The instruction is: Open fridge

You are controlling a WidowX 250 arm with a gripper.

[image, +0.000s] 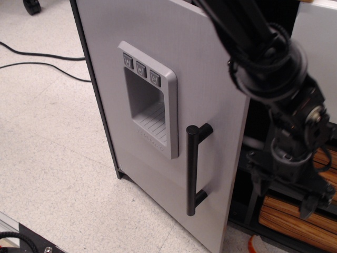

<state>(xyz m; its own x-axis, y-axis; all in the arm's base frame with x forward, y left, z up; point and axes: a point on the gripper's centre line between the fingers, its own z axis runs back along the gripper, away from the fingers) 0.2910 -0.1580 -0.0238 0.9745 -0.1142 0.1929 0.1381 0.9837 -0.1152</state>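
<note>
The fridge door (137, 31) is tall and light grey, with a moulded three-button dispenser (147, 97) and a long vertical black bar handle (192, 169). The door stands ajar, with dark interior (258, 118) showing past its right edge. My gripper (281, 200) hangs low to the right of the door's free edge, apart from the handle. Its black fingers (307, 206) are spread and hold nothing. The arm (263, 58) comes down from the top, crossing the door's upper right corner.
A white unit (316, 52) with wooden-slat drawers (287, 219) stands at the right, just behind the gripper. Black cables (42, 66) lie on the speckled floor at the left. A black device (21, 240) sits at the bottom left corner.
</note>
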